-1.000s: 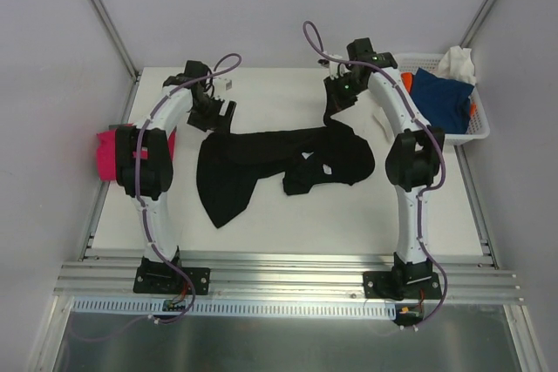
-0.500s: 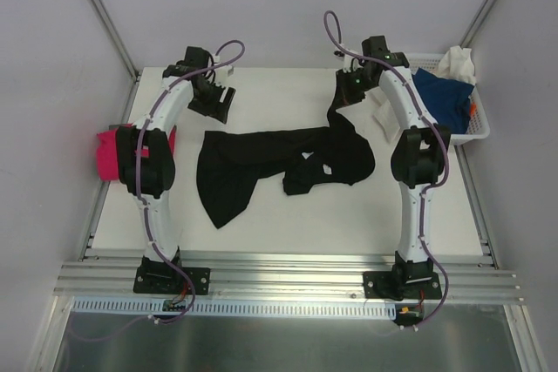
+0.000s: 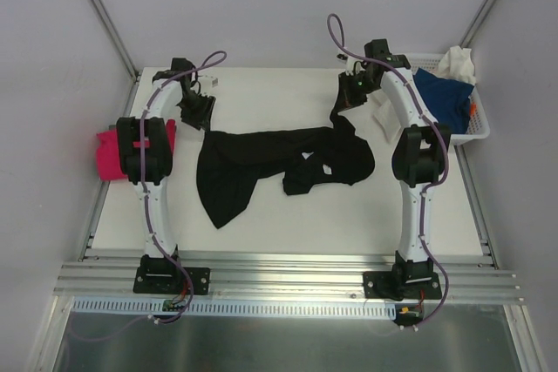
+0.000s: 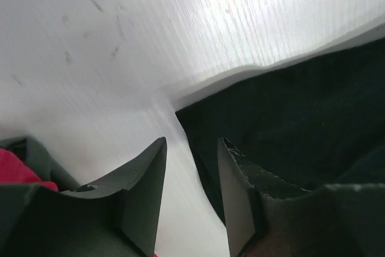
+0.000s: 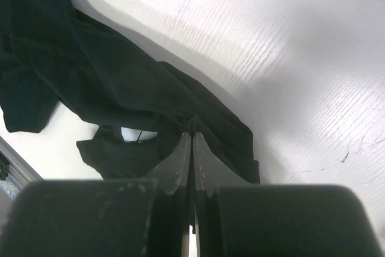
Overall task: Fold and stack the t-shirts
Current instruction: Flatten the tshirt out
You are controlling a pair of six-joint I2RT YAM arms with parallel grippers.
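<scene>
While your left claw [image 4: 191,176] hung low over the worktop [image 4: 120,40] with its jaws apart, a corner of the black t-shirt [image 4: 301,118] lay right at its tips. The hem ran between the two fingers, but nothing was pinched yet. Behind that claw, to its outer side, the pink t-shirt [image 3: 106,152] sat bunched at the worktop's edge. Across the black cloth, your right claw [image 5: 192,138] was shut tight on a fold of the same shirt. It held that edge lifted while the rest lay crumpled and twisted below its tips. Farther out past the right claw stood the basket [image 3: 478,135] with the blue t-shirt [image 3: 440,98] and other cloth in it. I judge you were at the spreading-out stage for the black one, before any fold. Next you would need to close the left claw on that corner. Then draw both claws apart to pull the cloth flat.
</scene>
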